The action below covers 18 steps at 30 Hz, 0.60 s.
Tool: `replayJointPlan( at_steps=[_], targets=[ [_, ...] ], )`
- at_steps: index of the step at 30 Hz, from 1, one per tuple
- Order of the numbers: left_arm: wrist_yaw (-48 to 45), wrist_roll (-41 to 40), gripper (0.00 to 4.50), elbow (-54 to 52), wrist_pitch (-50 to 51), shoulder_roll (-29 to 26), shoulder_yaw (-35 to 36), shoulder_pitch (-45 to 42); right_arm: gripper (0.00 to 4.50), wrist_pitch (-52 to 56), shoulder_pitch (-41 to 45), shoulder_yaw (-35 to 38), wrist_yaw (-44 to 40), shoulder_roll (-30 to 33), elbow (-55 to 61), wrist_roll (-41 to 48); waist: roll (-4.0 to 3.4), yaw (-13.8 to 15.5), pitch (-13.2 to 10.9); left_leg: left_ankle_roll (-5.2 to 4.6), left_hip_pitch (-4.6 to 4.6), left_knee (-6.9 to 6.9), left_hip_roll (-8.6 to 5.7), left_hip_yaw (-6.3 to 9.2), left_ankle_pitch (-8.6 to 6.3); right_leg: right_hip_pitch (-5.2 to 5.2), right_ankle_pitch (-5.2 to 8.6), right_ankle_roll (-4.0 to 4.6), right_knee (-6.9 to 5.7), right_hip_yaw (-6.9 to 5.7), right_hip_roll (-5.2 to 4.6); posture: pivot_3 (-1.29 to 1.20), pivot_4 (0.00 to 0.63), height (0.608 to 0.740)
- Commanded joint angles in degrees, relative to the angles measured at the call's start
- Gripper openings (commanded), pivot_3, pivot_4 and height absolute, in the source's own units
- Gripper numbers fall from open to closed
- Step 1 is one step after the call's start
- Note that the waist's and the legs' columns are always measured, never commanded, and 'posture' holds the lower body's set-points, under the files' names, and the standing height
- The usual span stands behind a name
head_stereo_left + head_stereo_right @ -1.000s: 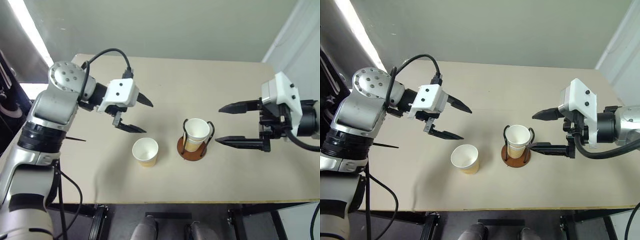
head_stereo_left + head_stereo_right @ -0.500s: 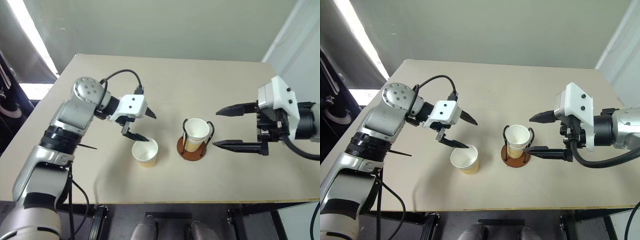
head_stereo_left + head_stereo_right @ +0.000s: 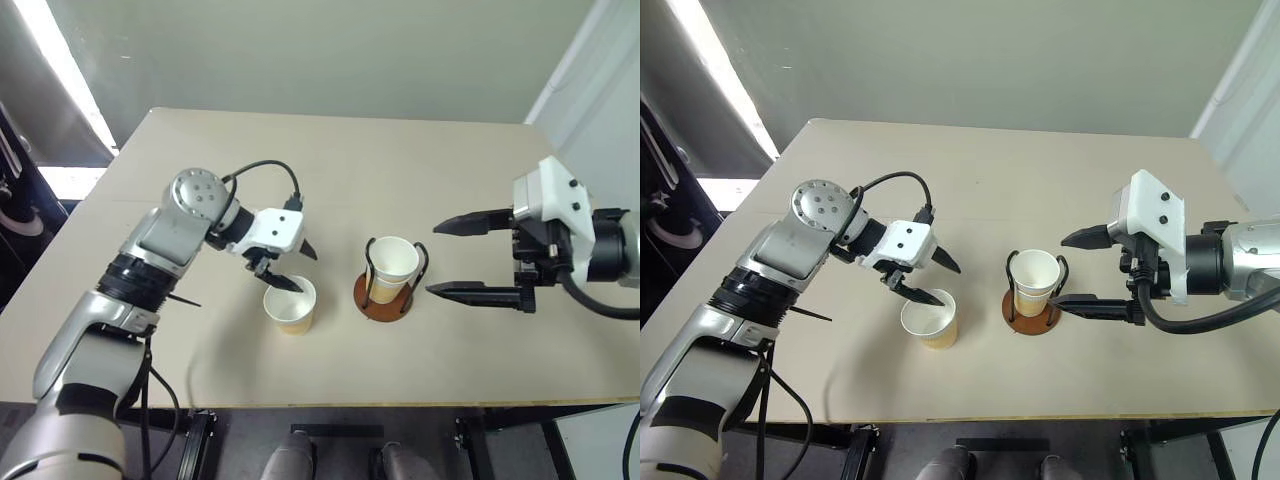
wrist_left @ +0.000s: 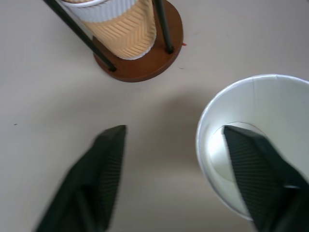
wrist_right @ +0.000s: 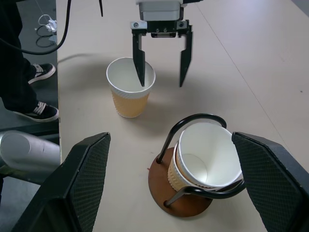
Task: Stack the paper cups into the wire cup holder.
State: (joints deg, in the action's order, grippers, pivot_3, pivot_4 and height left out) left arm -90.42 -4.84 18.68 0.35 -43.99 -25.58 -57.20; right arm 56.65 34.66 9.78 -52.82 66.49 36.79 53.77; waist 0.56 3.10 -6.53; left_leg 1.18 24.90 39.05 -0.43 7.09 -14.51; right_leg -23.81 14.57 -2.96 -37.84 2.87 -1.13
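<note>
Left wrist view: one finger (image 4: pixel 251 162) inside loose cup (image 4: pixel 270 104) (other outside).

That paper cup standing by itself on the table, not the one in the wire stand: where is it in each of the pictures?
Left eye view: the loose paper cup stands left of centre, low on the table.
Right eye view: same spot, left of centre.
Left wrist view: at the right edge, open mouth showing.
Right wrist view: upper left.
Shared landmark: the wire cup holder, beside the cup in every view.
</note>
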Motion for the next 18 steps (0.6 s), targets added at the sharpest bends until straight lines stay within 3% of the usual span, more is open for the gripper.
replayJointPlan(
  at_steps=[1, 6, 18],
  targets=[
    [-2.08, -0.83, 1.99, -0.98, -0.91, -0.69, -0.24, -1.04, 4.12, -0.34, 0.11, 1.89, 0.49, 0.99, 0.79, 0.36, 0.0, 0.0, 0.0, 0.0, 0.0, 0.0, 0.0, 0.0, 0.0, 0.0, 0.0, 0.0, 0.0, 0.0, 0.0, 0.0, 0.15, 0.74],
    [-2.08, -1.94, 0.11, -1.29, -0.55, -1.09, -1.21, -0.95, 4.12, -0.41, -0.25, 2.09, 0.55, 1.07, 0.59, 0.19, 0.0, 0.0, 0.0, 0.0, 0.0, 0.0, 0.0, -0.01, 0.0, 0.0, 0.0, 0.0, 0.0, 0.01, 0.0, 0.0, 0.15, 0.74],
    [-2.08, -6.87, 0.05, -3.24, 2.12, -3.44, -3.29, -1.21, 4.12, -0.55, -0.43, 2.18, 0.41, 1.26, 0.03, -0.06, 0.0, 0.0, 0.0, 0.0, 0.0, 0.0, 0.0, -0.01, 0.0, 0.0, 0.0, 0.0, 0.0, 0.02, 0.0, 0.0, 0.15, 0.74]
  ],
)
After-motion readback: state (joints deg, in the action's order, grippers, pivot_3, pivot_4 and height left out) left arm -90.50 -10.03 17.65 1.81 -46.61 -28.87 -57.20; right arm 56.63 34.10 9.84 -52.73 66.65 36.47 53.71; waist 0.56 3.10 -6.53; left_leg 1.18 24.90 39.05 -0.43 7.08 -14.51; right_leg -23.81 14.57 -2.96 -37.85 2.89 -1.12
